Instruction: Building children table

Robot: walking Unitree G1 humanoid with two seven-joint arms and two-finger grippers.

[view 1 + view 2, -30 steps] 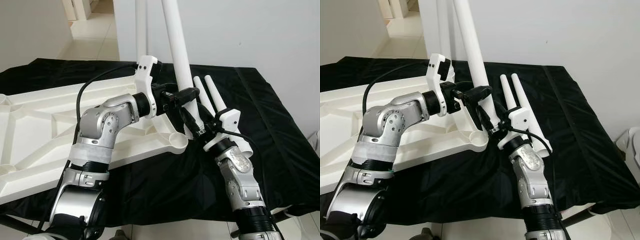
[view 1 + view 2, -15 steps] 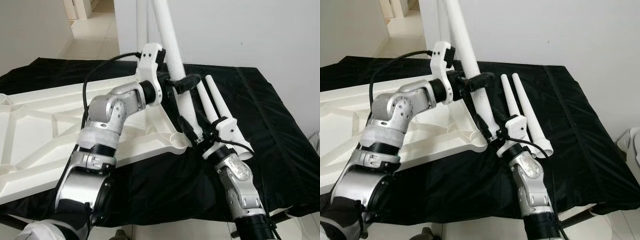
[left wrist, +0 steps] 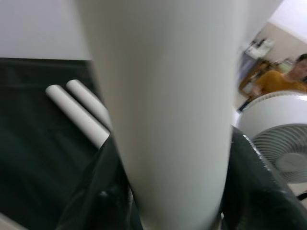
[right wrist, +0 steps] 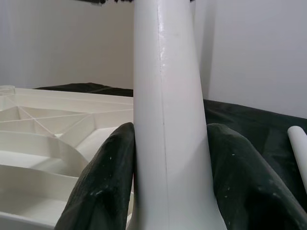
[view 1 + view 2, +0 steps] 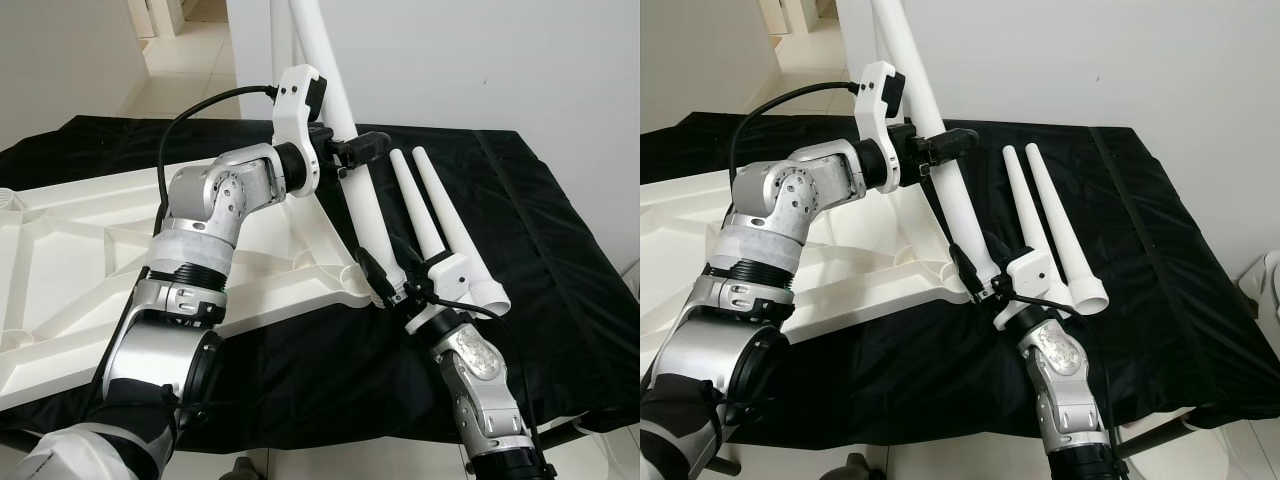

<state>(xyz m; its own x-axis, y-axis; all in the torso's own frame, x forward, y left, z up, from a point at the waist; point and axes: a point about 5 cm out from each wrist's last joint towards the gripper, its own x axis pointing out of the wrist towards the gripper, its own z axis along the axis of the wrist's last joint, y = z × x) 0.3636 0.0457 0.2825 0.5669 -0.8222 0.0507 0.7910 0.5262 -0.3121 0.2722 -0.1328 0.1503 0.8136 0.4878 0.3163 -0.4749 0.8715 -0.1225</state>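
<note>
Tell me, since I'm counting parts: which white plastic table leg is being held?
The tilted white plastic table leg, gripped by both pincers; the other two legs lie on the black cloth.

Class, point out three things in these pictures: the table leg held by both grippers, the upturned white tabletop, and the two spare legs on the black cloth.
held table leg [image 5: 365,205], left eye view, mid shaft
upturned white tabletop [image 5: 70,270], left eye view, ribbed underside
spare legs [image 5: 1045,215], right eye view, shaft of the right-hand leg

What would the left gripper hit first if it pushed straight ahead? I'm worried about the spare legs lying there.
The left gripper is already clamped on the raised table leg; straight on likely clears the spare legs.
</note>
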